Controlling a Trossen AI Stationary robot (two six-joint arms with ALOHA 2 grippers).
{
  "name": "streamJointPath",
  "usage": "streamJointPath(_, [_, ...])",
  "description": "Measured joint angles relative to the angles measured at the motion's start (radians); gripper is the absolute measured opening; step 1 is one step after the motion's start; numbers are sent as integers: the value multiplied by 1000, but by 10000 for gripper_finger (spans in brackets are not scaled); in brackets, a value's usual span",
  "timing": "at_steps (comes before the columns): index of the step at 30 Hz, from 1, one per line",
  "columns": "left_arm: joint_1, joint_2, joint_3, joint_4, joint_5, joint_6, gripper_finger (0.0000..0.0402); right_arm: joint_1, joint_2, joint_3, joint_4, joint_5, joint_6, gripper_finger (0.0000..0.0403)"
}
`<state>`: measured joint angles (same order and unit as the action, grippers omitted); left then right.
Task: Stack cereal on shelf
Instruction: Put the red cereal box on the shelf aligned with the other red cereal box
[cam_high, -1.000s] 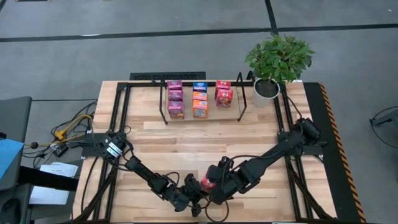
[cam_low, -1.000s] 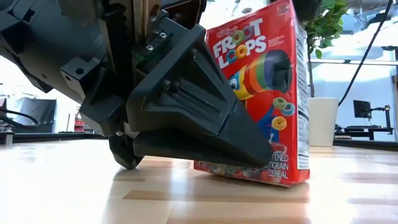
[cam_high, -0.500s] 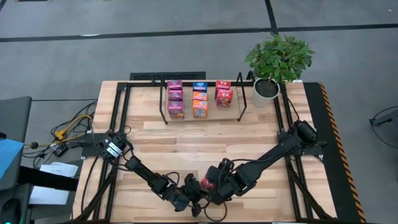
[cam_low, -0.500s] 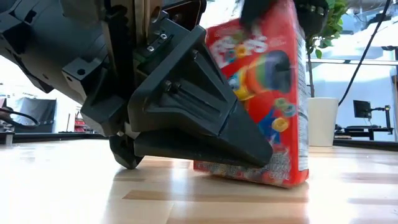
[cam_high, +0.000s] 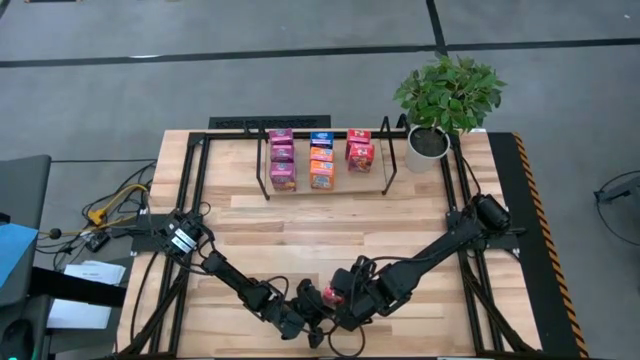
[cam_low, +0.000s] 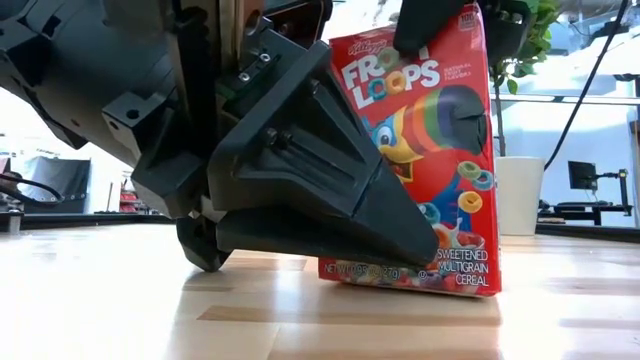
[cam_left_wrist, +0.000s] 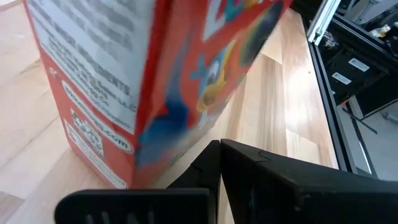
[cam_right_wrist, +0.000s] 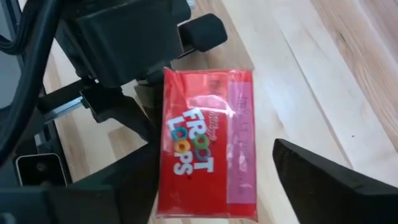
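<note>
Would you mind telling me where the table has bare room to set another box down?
Bare wood spans the table's middle, between the shelf and both grippers. The back-left corner beside the shelf is free too. It is crowded at the front, where the left gripper and right gripper flank the Froot Loops box.

Left tool (cam_high: 312, 322) closed, right tool (cam_high: 335, 303) spread.

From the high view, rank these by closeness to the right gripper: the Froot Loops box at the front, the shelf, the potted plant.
1. Froot Loops box: right at the right gripper, near the table's front edge.
2. Shelf: at the back of the table, centre.
3. Potted plant: back right corner, beside the shelf and slightly farther.
</note>
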<state>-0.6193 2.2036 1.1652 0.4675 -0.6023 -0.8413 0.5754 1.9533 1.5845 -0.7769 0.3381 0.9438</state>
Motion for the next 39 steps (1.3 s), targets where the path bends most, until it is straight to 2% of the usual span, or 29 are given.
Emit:
streamJointPath(6, [1,-2,0,-12,80,23,0,0,0,0,-3,-1,-11,278])
streamJointPath(11, [-2,-23,0,-35,180,22,0,0,0,0,-6,-15,-29,259])
streamJointPath(16, [-13,-122,-4,-225,240,-6,0,-1,-4,0,-15,-24,-61,244])
streamJointPath(23, [-23,-296,-3,-520,184,17,0,-15,-10,1,-39,-39,-87,212])
streamJointPath(31, [-40,-502,-2,-702,110,25,0,-57,-18,99,-187,-42,-240,207])
streamJointPath(36, [-47,-615,-2,-773,31,26,0,-96,-35,201,-412,45,-416,211])
streamJointPath(39, [-48,-673,-1,-789,0,34,0,-126,-97,209,-478,115,-525,208])
